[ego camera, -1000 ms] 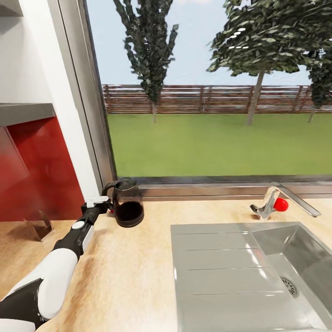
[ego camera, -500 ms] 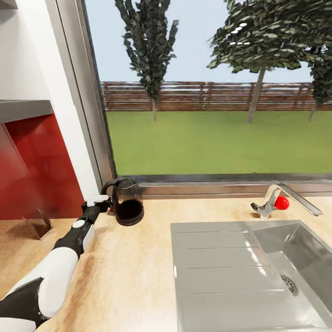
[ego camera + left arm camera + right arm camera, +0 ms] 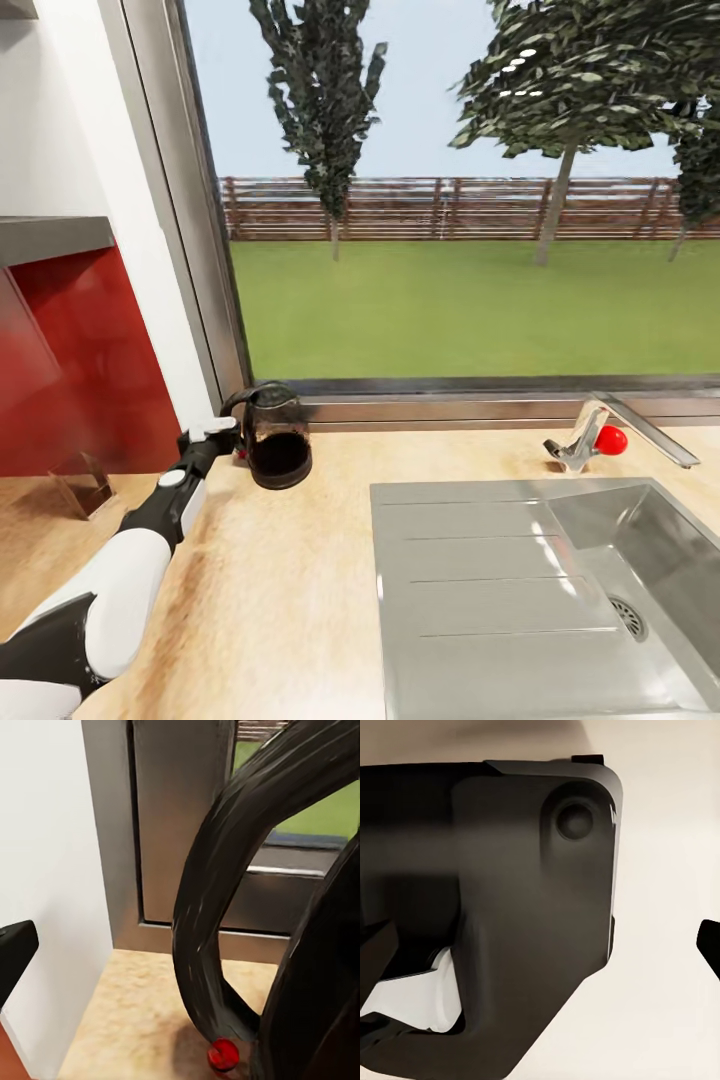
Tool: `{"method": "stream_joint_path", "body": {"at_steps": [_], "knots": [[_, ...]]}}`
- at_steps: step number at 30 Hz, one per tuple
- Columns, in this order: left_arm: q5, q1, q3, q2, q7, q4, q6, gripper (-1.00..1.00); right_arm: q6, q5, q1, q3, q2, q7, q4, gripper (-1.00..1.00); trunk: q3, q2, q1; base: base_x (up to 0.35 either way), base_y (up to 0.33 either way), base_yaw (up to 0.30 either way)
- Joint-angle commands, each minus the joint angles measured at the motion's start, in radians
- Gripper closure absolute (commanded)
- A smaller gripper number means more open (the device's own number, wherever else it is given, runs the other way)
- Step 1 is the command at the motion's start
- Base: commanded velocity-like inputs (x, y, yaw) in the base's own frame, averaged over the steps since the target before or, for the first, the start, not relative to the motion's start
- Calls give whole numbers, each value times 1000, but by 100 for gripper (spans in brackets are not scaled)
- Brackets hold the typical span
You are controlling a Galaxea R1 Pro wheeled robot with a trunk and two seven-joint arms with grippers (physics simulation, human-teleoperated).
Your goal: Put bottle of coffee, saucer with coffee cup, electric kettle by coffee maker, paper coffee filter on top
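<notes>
— Since a second ago, what has your left arm done?

— Eased a little toward the window; your left gripper [image 3: 228, 437] has crept up to the loop handle [image 3: 214, 907] of the electric kettle [image 3: 272, 437], and the kettle itself has not shifted on the kitchen countertop [image 3: 280, 580].

— Do you have hold of it?

— You cannot tell. From the left wrist, the handle arcs close in front, with one dark fingertip [image 3: 15, 949] well off to its side, so the jaws look parted, but contact is hidden (from the head, the wrist covers the fingers).

— Where does the kettle stand?

— Upright, at the back of the tan worktop, just before the window frame [image 3: 215, 300]. Beside the kettle, toward your arm, lie the white wall [image 3: 110, 190] and the red backsplash [image 3: 80, 370]. On the kettle's far side sits the steel sink [image 3: 480, 590], its tap [image 3: 590, 440] with a red knob by the sill. A small red switch [image 3: 223, 1054] shows at the handle's foot.

— And the right gripper?

— Dark housing [image 3: 510, 915] blocks its wrist camera; you cannot tell.
</notes>
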Motion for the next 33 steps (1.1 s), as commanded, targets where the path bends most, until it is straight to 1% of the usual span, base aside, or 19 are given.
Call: {"method": "stream_joint_path", "body": {"at_steps": [1, 3, 9, 18, 24, 33], "knots": [[-8, -5, 9, 0, -7, 3, -3, -100, 1, -10, -1, 8, -1, 2, -1, -100, -2, -2, 0, 0, 0, 0], [-9, -20, 8, 0, -6, 9, -1, -100, 1, -10, -1, 8, -1, 2, -1, -100, -2, -2, 0, 0, 0, 0], [-10, -35, 8, -1, -4, 12, 3, -100, 2, -9, -1, 9, -5, 1, 0, -100, -2, -2, 0, 0, 0, 0], [-11, -38, 9, -3, -4, 14, 6, -100, 1, -9, -1, 9, -5, 1, 0, -100, -2, -2, 0, 0, 0, 0], [-13, -38, 9, -16, -4, 14, 5, -100, 1, -9, -1, 9, -6, 1, 0, -100, -2, -2, 0, 0, 0, 0], [-13, -39, 8, -21, -4, 13, 5, -100, 1, -10, -1, 8, -5, 2, 0, -100, -2, -2, 0, 0, 0, 0]]}}
